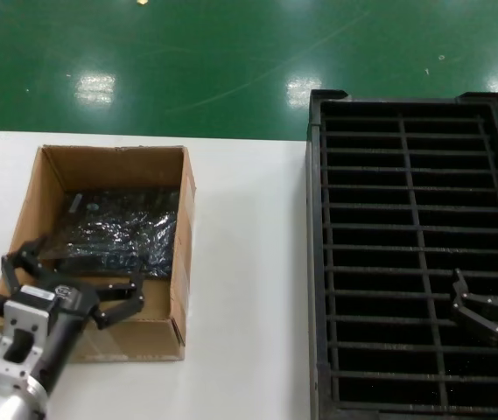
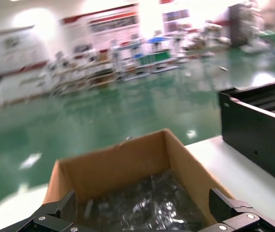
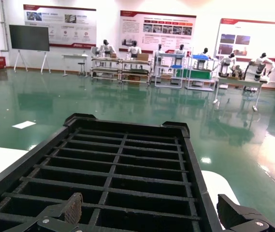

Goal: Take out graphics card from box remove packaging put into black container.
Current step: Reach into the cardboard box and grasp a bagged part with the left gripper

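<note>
The left gripper (image 1: 73, 276) hangs with its fingers spread wide over the near wall of the box (image 1: 183, 254), and the right gripper (image 1: 480, 306) is above the near right part of the black container (image 1: 315, 262), its fingers apart too. Inside the box lie shiny dark bags (image 1: 122, 232), reaching almost to its side walls; no bare graphics card is visible. Between box and container a strip of white table (image 1: 249, 289) stays free, and beyond the table's far edge is the green floor (image 1: 187, 61).
</note>
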{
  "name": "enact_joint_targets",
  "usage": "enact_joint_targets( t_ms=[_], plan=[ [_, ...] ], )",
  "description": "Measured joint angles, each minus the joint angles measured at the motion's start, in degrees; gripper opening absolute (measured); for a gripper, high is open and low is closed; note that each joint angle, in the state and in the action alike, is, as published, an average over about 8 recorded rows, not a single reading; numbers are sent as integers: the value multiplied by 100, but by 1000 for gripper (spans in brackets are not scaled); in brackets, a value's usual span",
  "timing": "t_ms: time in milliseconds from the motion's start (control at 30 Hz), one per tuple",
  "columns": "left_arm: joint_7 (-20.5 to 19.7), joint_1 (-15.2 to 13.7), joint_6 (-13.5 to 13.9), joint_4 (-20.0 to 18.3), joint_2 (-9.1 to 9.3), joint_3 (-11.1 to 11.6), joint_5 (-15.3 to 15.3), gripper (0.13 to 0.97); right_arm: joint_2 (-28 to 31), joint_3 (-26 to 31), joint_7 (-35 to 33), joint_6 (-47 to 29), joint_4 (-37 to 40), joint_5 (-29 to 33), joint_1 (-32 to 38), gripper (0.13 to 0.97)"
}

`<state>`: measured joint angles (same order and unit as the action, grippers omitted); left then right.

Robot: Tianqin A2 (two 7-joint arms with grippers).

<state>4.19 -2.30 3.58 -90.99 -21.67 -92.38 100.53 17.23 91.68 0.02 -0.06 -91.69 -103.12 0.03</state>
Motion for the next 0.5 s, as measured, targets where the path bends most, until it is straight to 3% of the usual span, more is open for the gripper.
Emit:
enact_joint_targets(
  t_ms=[167, 333, 433, 500],
  plan=[
    [155, -302, 315, 10, -745, -238, -576, 966, 0, 0, 0, 0, 0, 0, 0, 966],
    [436, -1002, 1003, 406, -1490, -615, -1492, 966, 0, 0, 0, 0, 0, 0, 0, 966],
    [674, -1556, 1517, 865, -1761, -946, -2001, 966, 0, 0, 0, 0, 0, 0, 0, 966],
    [842, -1913, 1828, 1201, -1837, -1176, -2251, 966, 0, 0, 0, 0, 0, 0, 0, 966]
  ],
)
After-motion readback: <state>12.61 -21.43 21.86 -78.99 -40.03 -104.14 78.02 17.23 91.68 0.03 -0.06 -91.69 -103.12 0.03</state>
